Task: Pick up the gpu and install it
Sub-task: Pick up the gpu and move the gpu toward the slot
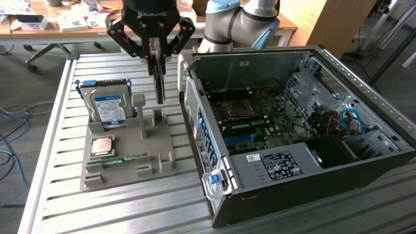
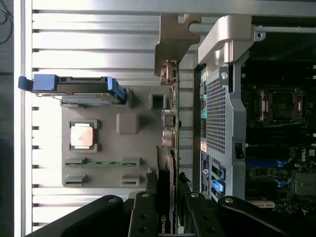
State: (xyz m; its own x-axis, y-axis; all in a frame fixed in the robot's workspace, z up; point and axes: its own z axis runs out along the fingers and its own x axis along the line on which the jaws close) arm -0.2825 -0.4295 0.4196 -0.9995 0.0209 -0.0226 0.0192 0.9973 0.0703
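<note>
Gripper (image 1: 159,57) at 12 o'clock in the exterior view, black linkage fingers narrowed onto the gpu (image 1: 159,83) and pinching its thin faces. Card hangs upright and edge-on, a dark slim strip. Its lower end is well above the grey holder tray (image 1: 156,151), over the tray's slotted posts at the tray's 1 o'clock corner. Room is tight on one side: the computer case (image 1: 273,195) stands just beside the card at its 3 o'clock, with a narrow lane between the tray edge and the case's perforated rear wall. At the card's 9 o'clock there is open air across to the hard drive (image 1: 109,108). The drive is silver with a blue-white label and blue side rails, and stands upright in its slot at the tray's 11 o'clock. A square tan chip (image 1: 103,146) lies flat at the tray's 8 o'clock, and a narrow green memory stick (image 1: 123,159) is near it at 6 o'clock. The tray is matte moulded plastic with blocky recesses. The surface (image 1: 58,195) is ribbed aluminium slats, bare toward 7 o'clock. The case lies on its side, lid off, sheet-metal walls square-edged, motherboard (image 1: 260,117) exposed.
</note>
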